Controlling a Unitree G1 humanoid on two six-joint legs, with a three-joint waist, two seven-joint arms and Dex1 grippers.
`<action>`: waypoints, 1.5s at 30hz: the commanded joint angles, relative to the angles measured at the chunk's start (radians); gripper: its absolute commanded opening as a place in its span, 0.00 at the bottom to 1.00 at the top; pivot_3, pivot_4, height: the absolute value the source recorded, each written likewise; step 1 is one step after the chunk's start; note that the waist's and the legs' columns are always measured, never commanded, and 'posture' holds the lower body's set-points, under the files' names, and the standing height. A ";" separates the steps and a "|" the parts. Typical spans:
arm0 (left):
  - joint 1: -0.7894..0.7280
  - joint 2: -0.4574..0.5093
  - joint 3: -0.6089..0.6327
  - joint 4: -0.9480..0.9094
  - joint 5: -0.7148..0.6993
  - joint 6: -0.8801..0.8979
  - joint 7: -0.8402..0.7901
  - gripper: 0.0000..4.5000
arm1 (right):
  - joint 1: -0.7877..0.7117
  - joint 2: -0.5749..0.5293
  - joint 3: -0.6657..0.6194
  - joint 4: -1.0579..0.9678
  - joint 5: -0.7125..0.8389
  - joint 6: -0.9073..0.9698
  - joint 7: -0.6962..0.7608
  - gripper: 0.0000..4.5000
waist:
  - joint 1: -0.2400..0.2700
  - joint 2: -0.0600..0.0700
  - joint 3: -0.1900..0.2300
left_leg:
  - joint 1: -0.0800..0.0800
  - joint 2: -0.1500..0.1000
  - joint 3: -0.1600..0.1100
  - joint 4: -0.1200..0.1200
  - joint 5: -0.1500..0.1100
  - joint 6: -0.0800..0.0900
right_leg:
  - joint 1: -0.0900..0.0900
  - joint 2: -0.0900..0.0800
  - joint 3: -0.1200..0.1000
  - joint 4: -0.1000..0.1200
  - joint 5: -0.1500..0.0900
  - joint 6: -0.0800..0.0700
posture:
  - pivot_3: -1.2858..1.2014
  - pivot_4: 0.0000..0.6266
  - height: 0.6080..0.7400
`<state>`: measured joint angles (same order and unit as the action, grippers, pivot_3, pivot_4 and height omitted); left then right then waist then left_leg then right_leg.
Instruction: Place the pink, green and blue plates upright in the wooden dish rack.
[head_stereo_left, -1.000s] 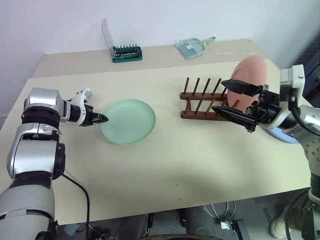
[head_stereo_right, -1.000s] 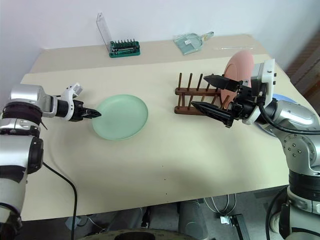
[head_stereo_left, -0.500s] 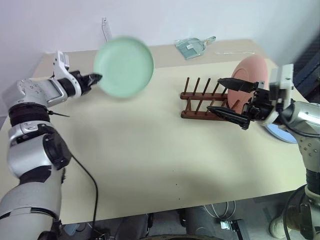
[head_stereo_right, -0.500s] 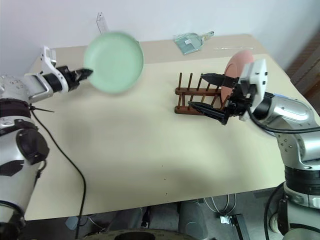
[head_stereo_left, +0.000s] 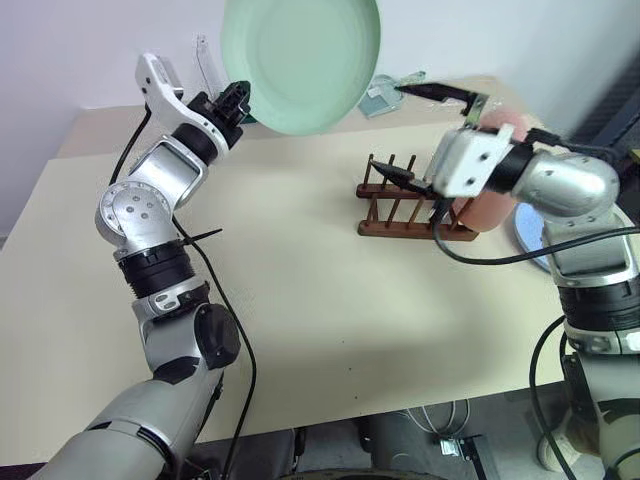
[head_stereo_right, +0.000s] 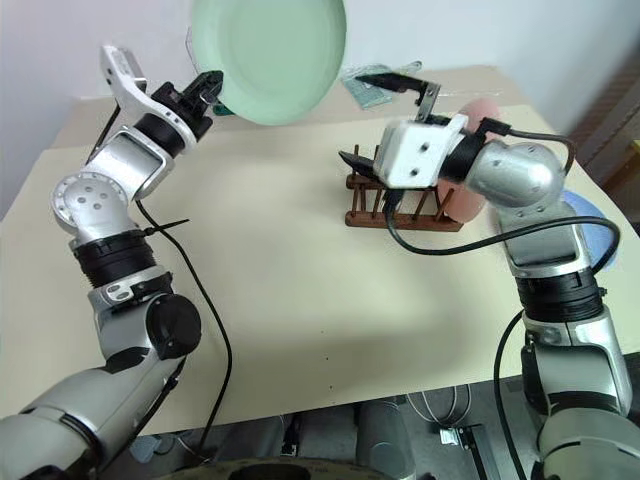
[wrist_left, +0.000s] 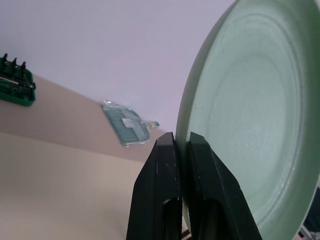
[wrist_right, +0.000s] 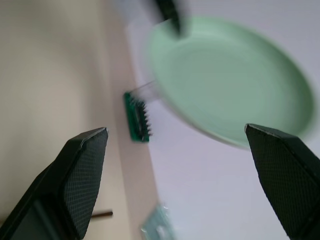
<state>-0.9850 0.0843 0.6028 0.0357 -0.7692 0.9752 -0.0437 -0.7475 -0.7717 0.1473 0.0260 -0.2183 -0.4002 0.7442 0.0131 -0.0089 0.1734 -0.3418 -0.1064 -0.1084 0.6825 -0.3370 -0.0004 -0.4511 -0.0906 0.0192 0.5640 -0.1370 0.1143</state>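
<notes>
1. Table (head_stereo_left: 300, 300) holds a wooden rack (head_stereo_left: 400, 215); a pink plate (head_stereo_left: 490, 205) stands upright at its right end.
2. Green plate (head_stereo_left: 300, 60) is lifted high, pinched at its rim by the left gripper (head_stereo_left: 238, 100).
3. Blue plate (head_stereo_right: 600, 240) lies flat, far right.
4. Right gripper (head_stereo_left: 415, 135) hovers spread wide, empty, above the rack.

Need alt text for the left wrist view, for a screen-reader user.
The left gripper, shut on the rim of the pale green plate, holds it on edge in the air. Behind lie a beige table, a white wall, a green bit holder and a clear flat packet.
</notes>
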 joint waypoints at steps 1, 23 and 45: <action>0.026 -0.033 -0.047 -0.102 -0.063 0.020 0.042 0.01 | -0.049 -0.021 0.006 0.079 -0.113 -0.131 -0.085 1.00 | -0.001 0.000 0.000 | 0.000 0.000 0.000 0.000 0.000 0.000 | 0.000 0.000 0.000 0.000 0.000 0.000 | 0.52 0.24 1.00; 0.097 -0.062 -0.166 -0.186 -0.207 0.033 0.157 0.00 | -0.139 -0.010 0.034 0.265 -0.259 -0.278 -0.236 0.01 | -0.003 0.000 0.000 | 0.002 0.001 0.000 -0.001 0.000 -0.001 | 0.002 0.002 0.001 -0.001 0.000 0.000 | 0.52 0.24 1.00; 0.086 0.125 -0.184 -0.121 -0.270 -0.055 -0.003 0.99 | -0.192 -0.089 -0.023 0.298 -0.301 -0.223 -0.360 0.00 | -0.004 0.000 0.000 | 0.002 0.001 0.000 -0.002 0.000 -0.001 | 0.002 0.002 0.001 -0.002 0.000 -0.001 | 0.52 0.24 1.00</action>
<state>-0.8660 0.1848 0.4276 -0.0720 -1.0366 0.9484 0.0073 -0.8981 -0.8449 0.1780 0.3379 -0.5285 -0.6365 0.4253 0.0095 -0.0087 0.1735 -0.3399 -0.1055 -0.1086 0.6808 -0.3366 -0.0012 -0.4492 -0.0882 0.0207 0.5622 -0.1371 0.1136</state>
